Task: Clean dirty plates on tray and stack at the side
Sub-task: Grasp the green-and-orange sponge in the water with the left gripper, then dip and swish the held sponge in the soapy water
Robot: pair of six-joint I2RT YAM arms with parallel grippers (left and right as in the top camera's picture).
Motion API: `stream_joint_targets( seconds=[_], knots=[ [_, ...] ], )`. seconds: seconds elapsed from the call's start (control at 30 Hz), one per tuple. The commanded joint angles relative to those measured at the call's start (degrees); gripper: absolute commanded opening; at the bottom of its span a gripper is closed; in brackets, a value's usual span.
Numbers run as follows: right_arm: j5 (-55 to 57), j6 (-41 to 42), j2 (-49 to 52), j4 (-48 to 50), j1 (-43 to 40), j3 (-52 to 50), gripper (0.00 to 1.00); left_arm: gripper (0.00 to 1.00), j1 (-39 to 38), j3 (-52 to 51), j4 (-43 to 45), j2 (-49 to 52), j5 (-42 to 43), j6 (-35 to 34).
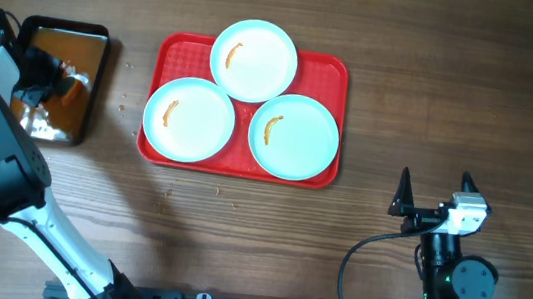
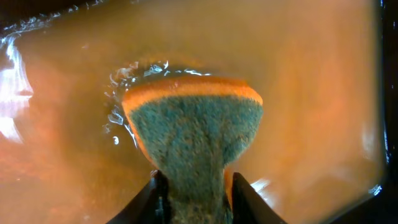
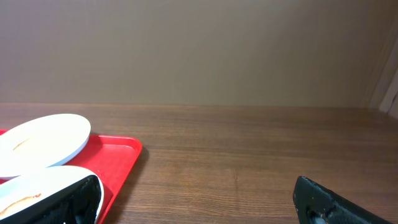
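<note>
Three white plates lie on the red tray [image 1: 328,68], each with an orange smear: a back one [image 1: 254,60], a front-left one [image 1: 189,119] and a front-right one [image 1: 294,136]. The back plate overlaps the other two. My left gripper [image 1: 47,84] is over the black tray [image 1: 98,35] at the far left, shut on a sponge [image 2: 193,134], green scouring side up, dipped in brownish liquid. My right gripper [image 1: 433,194] is open and empty above bare table, right of the red tray [image 3: 115,152]. Two plates show at the left in the right wrist view, one behind [image 3: 40,143] and one in front [image 3: 37,186].
The black tray of brownish liquid stands left of the red tray. Small crumbs or drops dot the wood [image 1: 129,104] between the two trays. The wooden table stretches bare to the right and front of the red tray.
</note>
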Motion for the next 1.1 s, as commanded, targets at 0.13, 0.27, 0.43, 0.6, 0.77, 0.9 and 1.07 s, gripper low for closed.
stream_joint_targets(
  seconds=[0.13, 0.27, 0.43, 0.6, 0.77, 0.9, 1.07],
  knots=[
    [0.35, -0.74, -0.46, 0.26, -0.22, -0.15, 1.0, 0.44, 0.0, 0.48, -6.19, -1.79, 2.45, 0.04],
    [0.35, -0.76, -0.46, 0.26, -0.22, -0.15, 1.0, 0.09, 0.0, 0.48, -7.76, -1.79, 2.45, 0.02],
    [0.35, -0.76, -0.46, 0.26, -0.22, -0.15, 1.0, 0.04, 0.02, 0.48, -5.97, -1.81, 2.43, 0.07],
    [0.35, -0.76, -0.46, 0.26, -0.22, -0.15, 1.0, 0.04, 0.07, 0.94, -3.43, -2.25, 2.4, 0.09],
    [0.35, -0.79, -0.46, 0.26, -0.22, -0.15, 1.0, 0.04, 0.04, 0.98, -1.92, -4.92, 2.62, 0.31],
    [0.35, -0.79, -0.46, 0.26, -0.22, -0.15, 1.0, 0.04, -0.17, 0.74, -2.19, -4.79, 5.4, 1.79],
    [0.35, -0.79, -0.46, 0.26, -0.22, -0.15, 1.0, 0.52, -0.22, 0.74, -3.08, -4.7, 1.22, 1.77]
  ],
)
